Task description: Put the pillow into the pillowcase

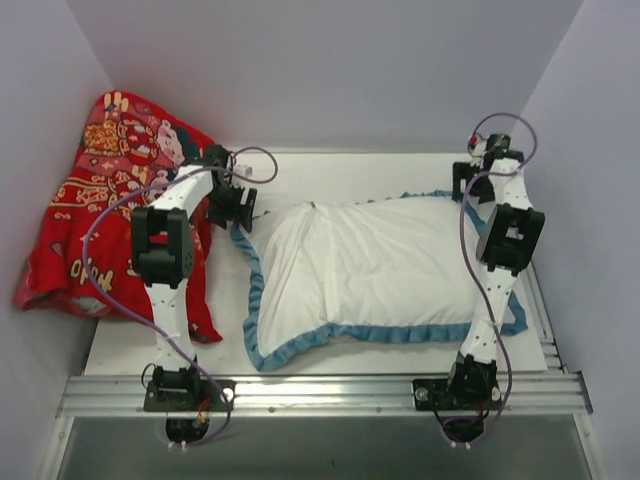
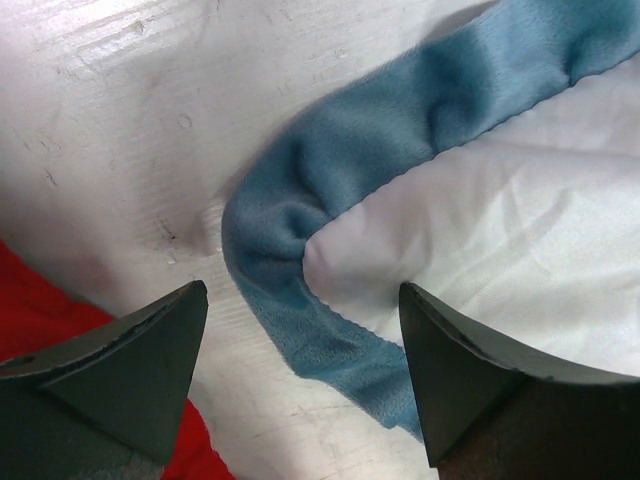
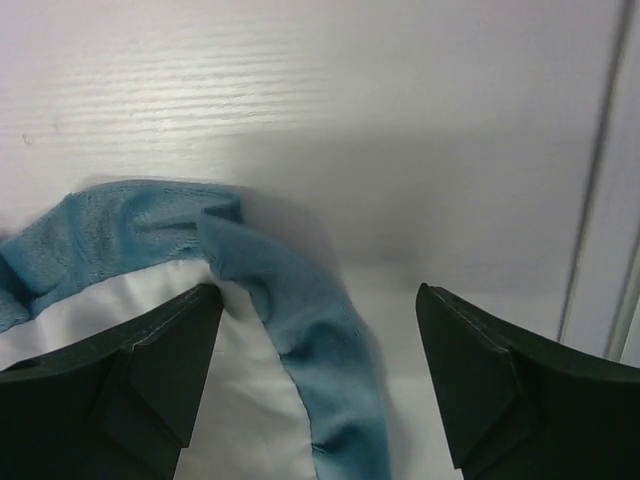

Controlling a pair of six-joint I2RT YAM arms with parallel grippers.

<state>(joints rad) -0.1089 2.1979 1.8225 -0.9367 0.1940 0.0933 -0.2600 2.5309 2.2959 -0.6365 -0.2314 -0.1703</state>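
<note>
Pillowcase [image 1: 370, 265] lies across the middle of the tabletop [image 1: 330, 175], white side up, bulging and full, with blue ruffled trim [image 1: 300, 345] running round its edge. Pillow cannot be told apart from the white fabric, so whether it sits inside cannot be confirmed. Red cloth [image 1: 100, 200] is heaped at the far left, partly off the tabletop's left edge. Left hand [image 1: 235, 205] is at the far-left corner of the pillowcase. In the wrist view, the left hand [image 2: 302, 300] stands wide open with the corner of the trim [image 2: 330, 190] lying between its fingers [image 2: 150, 360]; nothing is gripped, and a strip of red cloth [image 2: 40, 310] shows beside the left finger. Right hand [image 1: 468, 180] is at the far-right corner. In its wrist view, the right hand [image 3: 320, 295] is likewise spread wide and holds nothing. A fold of trim [image 3: 300, 330] curls past the left finger [image 3: 150, 370], with bare tabletop [image 3: 400, 120] beyond. Whether that finger touches the fabric cannot be determined.
</note>
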